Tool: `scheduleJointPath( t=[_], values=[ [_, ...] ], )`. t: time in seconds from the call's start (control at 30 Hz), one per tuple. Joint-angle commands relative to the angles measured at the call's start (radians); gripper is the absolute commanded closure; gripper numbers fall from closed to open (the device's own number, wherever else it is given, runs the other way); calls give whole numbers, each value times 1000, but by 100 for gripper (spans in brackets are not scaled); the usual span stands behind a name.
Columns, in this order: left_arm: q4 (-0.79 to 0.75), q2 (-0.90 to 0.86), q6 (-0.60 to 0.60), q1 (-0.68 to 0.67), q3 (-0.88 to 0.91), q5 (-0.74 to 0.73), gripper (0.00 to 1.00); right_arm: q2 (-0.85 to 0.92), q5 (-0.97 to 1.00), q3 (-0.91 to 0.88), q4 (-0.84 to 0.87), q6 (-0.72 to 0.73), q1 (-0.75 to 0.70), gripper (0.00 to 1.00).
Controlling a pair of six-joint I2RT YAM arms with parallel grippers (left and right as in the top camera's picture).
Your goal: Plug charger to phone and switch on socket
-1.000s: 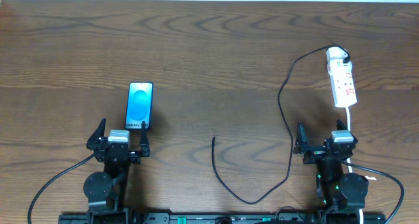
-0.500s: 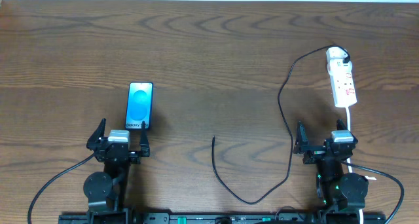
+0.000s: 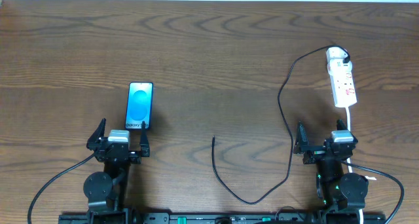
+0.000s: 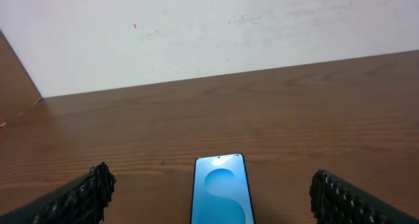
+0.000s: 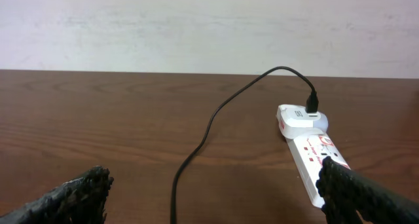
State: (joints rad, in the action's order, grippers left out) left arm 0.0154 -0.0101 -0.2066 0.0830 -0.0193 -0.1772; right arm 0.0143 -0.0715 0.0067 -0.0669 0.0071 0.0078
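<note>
The phone (image 3: 140, 106) lies flat at the left of the wooden table, blue screen up, and shows again in the left wrist view (image 4: 221, 191) between the fingers. Just in front of it my left gripper (image 3: 122, 140) stands open and empty. The socket (image 3: 342, 78) is a white strip at the right, seen also from the right wrist (image 5: 311, 142), with a black plug in its far end. From there the charger (image 3: 285, 103) curves down the table to its free end (image 3: 214, 139) in the middle. My right gripper (image 3: 325, 137) is open just below the strip, holding nothing.
The white cord (image 3: 349, 129) runs from the socket down past the right arm. Thick black robot cables (image 3: 52, 185) loop at both front corners. A pale wall (image 4: 209, 34) rises behind the table's far edge.
</note>
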Motion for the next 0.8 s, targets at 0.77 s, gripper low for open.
scheduleJointPath(
  t=[0.77],
  values=[
    [41,-25,37,0,-86,-20,2,-8,-6,-2,-3,11,7,1]
  ],
)
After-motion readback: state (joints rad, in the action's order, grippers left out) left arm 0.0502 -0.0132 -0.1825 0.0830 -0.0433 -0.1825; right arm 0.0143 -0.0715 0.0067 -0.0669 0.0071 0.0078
